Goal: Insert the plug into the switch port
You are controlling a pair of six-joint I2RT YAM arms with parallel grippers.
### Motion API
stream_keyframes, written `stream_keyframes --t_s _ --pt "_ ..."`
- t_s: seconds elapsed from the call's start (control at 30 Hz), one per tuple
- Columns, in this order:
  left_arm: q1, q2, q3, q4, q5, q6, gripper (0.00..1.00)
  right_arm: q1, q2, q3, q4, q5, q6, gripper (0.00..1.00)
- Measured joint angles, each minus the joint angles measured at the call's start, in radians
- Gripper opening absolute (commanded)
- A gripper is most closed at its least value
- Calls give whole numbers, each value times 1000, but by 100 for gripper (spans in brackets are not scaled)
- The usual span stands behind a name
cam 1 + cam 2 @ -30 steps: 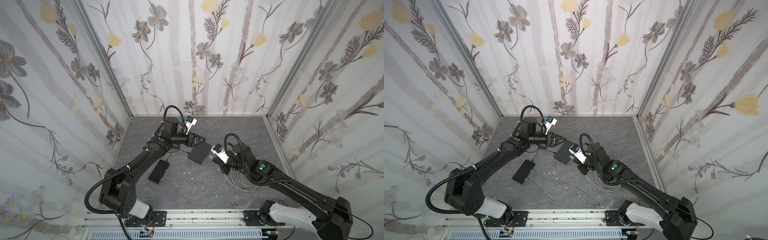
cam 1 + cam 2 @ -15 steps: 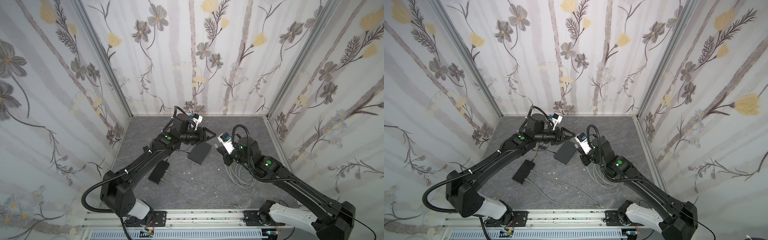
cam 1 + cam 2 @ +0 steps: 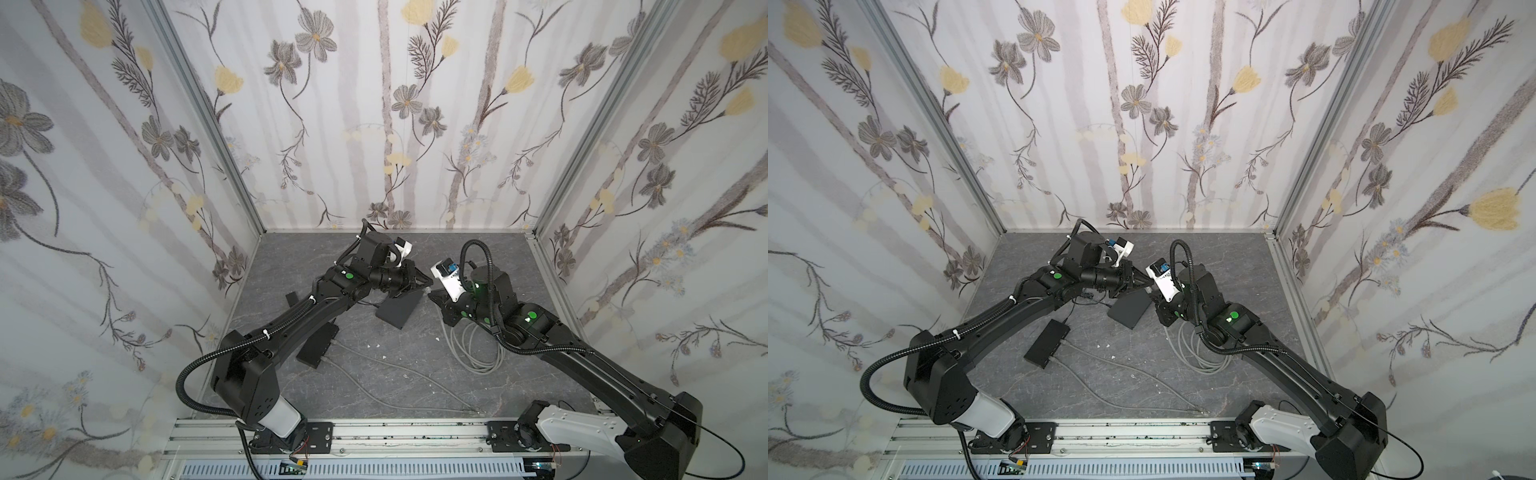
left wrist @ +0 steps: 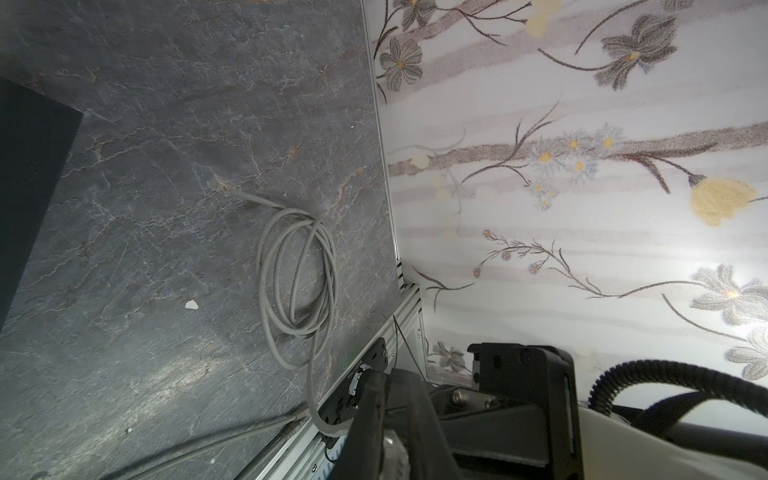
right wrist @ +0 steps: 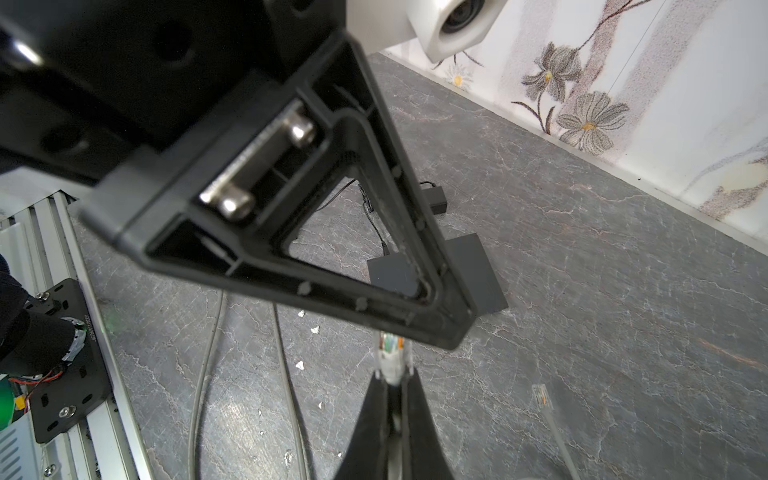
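1. Nearest me, past the aluminium rail (image 3: 395, 432), two thin grey cables (image 3: 374, 365) run across the grey marbled desk (image 3: 415, 257). They end in a flat black rectangular box (image 3: 318, 345), already plugged in.
2. To the right lies a loose coil of grey cable (image 3: 478, 349). One end rises to the grippers, and its other clear connector (image 5: 540, 392) lies free on the desk.
3. Mid-desk sits a dark grey slab-shaped box (image 3: 397, 311). I cannot tell which box is the switch, and no port face shows.
4. Just above that slab, the clear plastic plug (image 5: 390, 353) hangs in the air, in no port. The right gripper (image 5: 392, 374) is clamped on its rear end. The left gripper (image 3: 428, 284) is still closing, near the plug's front tip.
5. A double hold would be the risk. If either arm pulls before the other lets go, I reckon the plug twists, slips, or snaps its latch tab.
6. The coil's drag could also skew the plug, and a loose box may slide away under an insertion push.
7. Beyond stand a small black power adapter (image 5: 434, 195) and the flowered wall (image 3: 374, 124).
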Motion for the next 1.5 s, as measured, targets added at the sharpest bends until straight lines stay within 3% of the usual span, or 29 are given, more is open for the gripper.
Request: stream_keyframes --t_s 0.07,0.1,0.17,0.37,0.47,0.57,0.7,0.8,0.97,1.1,1.2,1.27,1.33,1.5 --pt "0 0 0 2 -1 1 7 -3 -5 1 -3 0 6 0" --pt "0 0 0 2 2 4 12 -3 -8 1 -6 3 7 0" --pt "3 0 4 1 15 28 32 -3 -12 1 -8 -2 7 0" --pt "93 -51 6 -4 71 215 67 -2 -39 -22 -7 -35 -29 0" --pt "136 -93 -33 42 92 327 71 1 -47 -39 -13 -72 -49 0" --pt "148 -134 -77 85 142 509 72 2 -47 -44 -30 -98 -66 0" --pt "106 -223 -134 -25 198 1007 100 27 -56 -44 -45 -134 -95 0" --pt "93 -286 -249 -79 217 1289 100 66 -60 -41 -47 -156 -125 0" --pt "90 -340 -377 -109 212 1540 100 103 -60 -37 -53 -184 -154 0" --pt "75 -359 -406 -128 269 1713 81 113 -41 -37 -73 -246 -179 0" --pt "69 -367 -412 -155 294 1807 48 113 -12 -31 -96 -293 -192 0" --pt "69 -370 -410 -164 293 1852 46 112 2 -26 -110 -326 -202 0" --pt "70 -370 -408 -175 294 1881 37 113 7 -23 -121 -339 -209 0" --pt "69 -369 -404 -185 292 1911 37 113 19 -16 -135 -369 -219 0"
